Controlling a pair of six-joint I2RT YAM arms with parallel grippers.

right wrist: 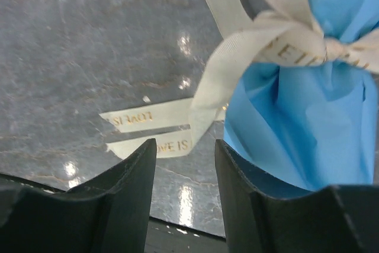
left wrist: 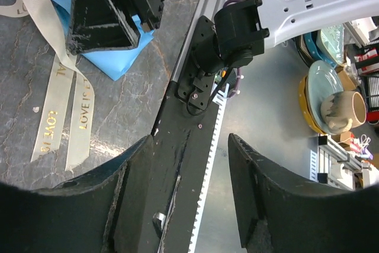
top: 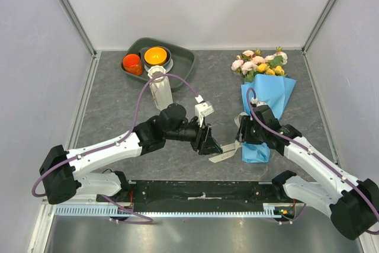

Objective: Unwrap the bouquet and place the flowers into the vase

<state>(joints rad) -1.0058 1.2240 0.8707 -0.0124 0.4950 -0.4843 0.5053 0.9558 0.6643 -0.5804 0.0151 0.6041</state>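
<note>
Right gripper (right wrist: 185, 146) hovers over grey marbled table (top: 106, 99); white walls (top: 201, 4) surround.

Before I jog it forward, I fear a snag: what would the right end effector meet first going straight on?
Probably the loose tails of the cream ribbon, lying on the table, just ahead of the right end effector; depth unclear.

Your left arm (top: 100, 152) and right arm (top: 314, 161) match: white shell links, bulky black joints, a purple cable (top: 142, 96) looped along each. Your left hand (left wrist: 190, 146) and right hand (right wrist: 185, 146) are matte black, with wedge-shaped fingers (left wrist: 266, 199) scuffed pale at the edges.
</note>
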